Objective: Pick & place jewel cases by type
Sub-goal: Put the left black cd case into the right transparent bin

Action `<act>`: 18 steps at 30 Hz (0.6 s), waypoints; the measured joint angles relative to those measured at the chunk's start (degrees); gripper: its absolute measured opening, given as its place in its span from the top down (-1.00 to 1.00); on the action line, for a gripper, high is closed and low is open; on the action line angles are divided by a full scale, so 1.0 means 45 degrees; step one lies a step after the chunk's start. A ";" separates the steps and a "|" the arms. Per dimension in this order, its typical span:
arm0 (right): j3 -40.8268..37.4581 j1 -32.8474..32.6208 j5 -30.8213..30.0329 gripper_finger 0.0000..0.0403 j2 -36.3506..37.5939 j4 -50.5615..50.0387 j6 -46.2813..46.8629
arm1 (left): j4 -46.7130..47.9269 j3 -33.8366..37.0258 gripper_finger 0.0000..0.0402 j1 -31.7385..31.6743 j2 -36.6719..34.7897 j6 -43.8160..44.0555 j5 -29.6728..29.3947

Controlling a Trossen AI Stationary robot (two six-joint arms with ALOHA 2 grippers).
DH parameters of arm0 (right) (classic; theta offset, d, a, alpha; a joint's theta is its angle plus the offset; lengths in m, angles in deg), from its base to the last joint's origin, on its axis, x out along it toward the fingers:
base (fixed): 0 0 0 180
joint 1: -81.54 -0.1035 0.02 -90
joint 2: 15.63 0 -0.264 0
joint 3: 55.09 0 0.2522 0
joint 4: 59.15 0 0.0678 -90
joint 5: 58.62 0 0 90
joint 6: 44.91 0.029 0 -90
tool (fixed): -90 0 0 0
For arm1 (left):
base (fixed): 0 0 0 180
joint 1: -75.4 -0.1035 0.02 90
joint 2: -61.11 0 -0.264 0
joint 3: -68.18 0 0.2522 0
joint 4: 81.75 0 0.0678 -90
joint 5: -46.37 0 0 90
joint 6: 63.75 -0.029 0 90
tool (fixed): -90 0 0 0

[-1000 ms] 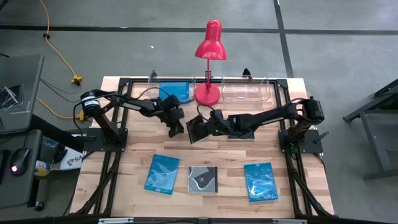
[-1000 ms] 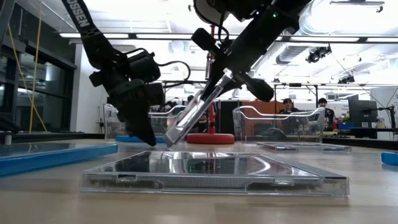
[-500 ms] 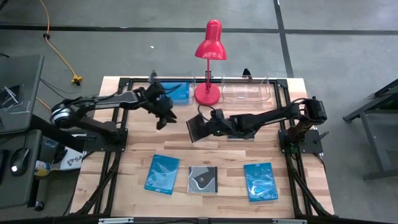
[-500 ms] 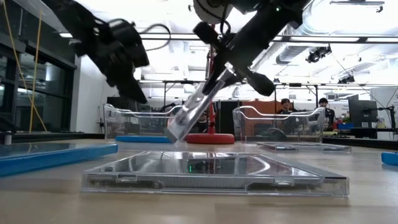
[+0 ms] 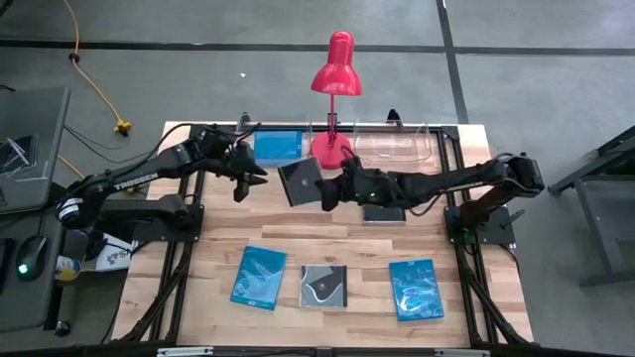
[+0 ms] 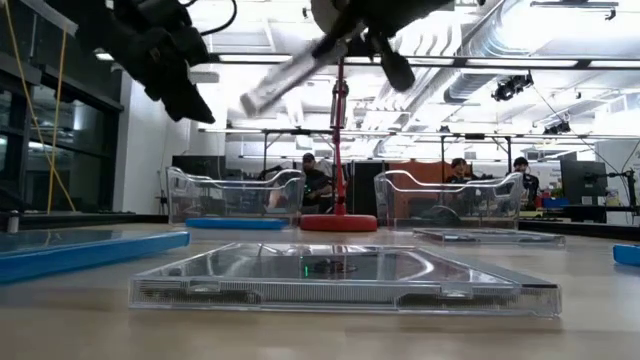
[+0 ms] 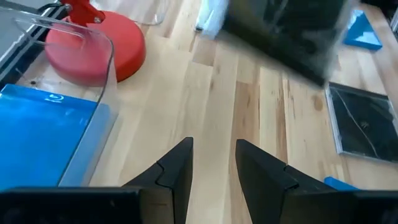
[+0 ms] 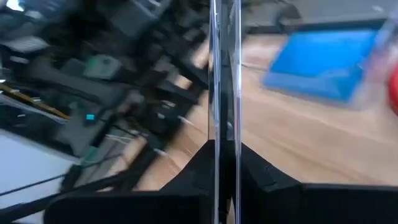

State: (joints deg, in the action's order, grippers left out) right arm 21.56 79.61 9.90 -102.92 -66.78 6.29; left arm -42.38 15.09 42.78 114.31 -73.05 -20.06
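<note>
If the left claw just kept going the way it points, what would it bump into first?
Probably bare wooden table. The left gripper, fingers slightly apart, aims between the red round lamp base and the dark flat jewel case; depth is unclear.

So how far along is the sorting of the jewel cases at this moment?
One blue case already lies in the left clear tray. The right pincer holds a dark case in the air. The left pincer is empty beside it. Left on the table: two blue cases and two dark ones.
</note>
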 joint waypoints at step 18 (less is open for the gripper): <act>0.0000 0.0038 0.1320 0.92 0.1522 0.4635 -0.6042 | -0.0196 0.0000 0.40 0.0000 -0.0043 0.1540 -0.1519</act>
State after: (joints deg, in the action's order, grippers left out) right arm 21.56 79.78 15.84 -96.07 -45.92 -20.90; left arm -43.26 15.09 42.78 114.12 -66.12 -26.90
